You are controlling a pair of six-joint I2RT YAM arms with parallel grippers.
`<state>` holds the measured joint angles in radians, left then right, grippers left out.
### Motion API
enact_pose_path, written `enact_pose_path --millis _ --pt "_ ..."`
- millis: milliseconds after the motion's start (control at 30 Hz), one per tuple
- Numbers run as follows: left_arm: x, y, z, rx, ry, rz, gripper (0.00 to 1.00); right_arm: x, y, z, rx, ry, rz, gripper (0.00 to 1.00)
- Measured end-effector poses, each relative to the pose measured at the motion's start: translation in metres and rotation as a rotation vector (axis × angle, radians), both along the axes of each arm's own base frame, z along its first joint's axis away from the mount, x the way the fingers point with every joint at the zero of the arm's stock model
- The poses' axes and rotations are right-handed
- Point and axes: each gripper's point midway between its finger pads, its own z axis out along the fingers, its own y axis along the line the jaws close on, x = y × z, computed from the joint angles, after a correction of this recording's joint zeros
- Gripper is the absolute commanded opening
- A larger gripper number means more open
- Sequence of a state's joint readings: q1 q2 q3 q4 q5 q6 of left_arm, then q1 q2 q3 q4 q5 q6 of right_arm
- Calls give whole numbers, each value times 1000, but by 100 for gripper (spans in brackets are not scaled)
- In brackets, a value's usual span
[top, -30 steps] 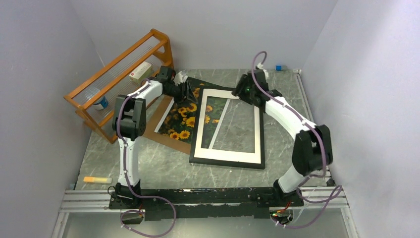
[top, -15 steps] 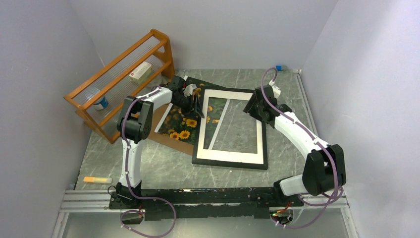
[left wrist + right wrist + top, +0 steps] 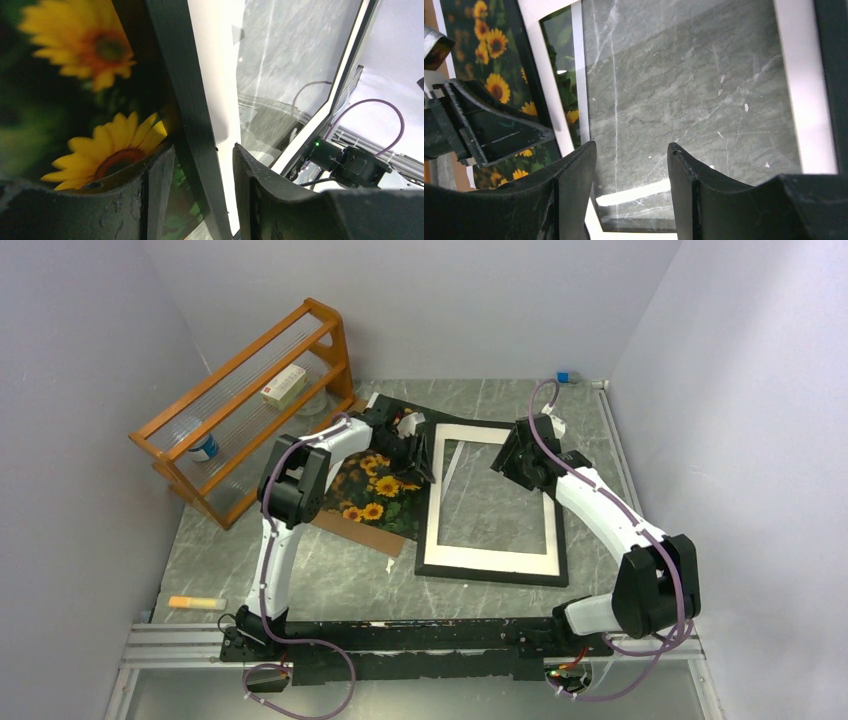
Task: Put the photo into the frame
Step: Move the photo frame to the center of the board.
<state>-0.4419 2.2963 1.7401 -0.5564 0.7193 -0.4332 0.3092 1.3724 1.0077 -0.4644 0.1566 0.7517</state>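
Observation:
The frame (image 3: 488,576), a thin black border with a white mat and glass, lies flat right of centre. The sunflower photo (image 3: 380,490) lies face up to its left, its right part still under the frame. My left gripper (image 3: 418,458) is open and straddles the frame's left bar (image 3: 175,75). Its left finger rests against the bar and a thin gap shows at its right finger; the photo (image 3: 85,45) lies just beyond. My right gripper (image 3: 505,462) hovers open above the frame's upper right part. The glass (image 3: 684,90) lies below its empty fingers, and the photo (image 3: 494,40) shows at the far left.
A brown backing board (image 3: 352,527) lies under the photo. The orange wooden rack (image 3: 240,370) at the back left holds a white box (image 3: 283,387) and a bottle (image 3: 200,445). An orange marker (image 3: 195,602) lies near the front left rail. A small blue item (image 3: 563,377) sits at the back.
The frame has slid right and turned slightly, uncovering more of the photo. My left gripper moved right with its left bar. My right arm drew back to the right, then stayed.

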Motion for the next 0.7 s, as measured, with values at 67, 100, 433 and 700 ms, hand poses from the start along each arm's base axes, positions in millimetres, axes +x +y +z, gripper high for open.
enact_pose_path --millis 67,100,433,700 --pt "-3 -12 0 -13 3 -11 51 0 0 1 2 -3 1 57" --pt "-5 -19 0 -23 4 -20 52 0 0 1 2 -2 1 57" --pt "-33 -72 -1 -48 -2 -109 60 -2 -4 5 4 -9 -7 58" --pt "-2 -27 24 138 -192 -2 75 -5 3 8 39 -11 29 59"
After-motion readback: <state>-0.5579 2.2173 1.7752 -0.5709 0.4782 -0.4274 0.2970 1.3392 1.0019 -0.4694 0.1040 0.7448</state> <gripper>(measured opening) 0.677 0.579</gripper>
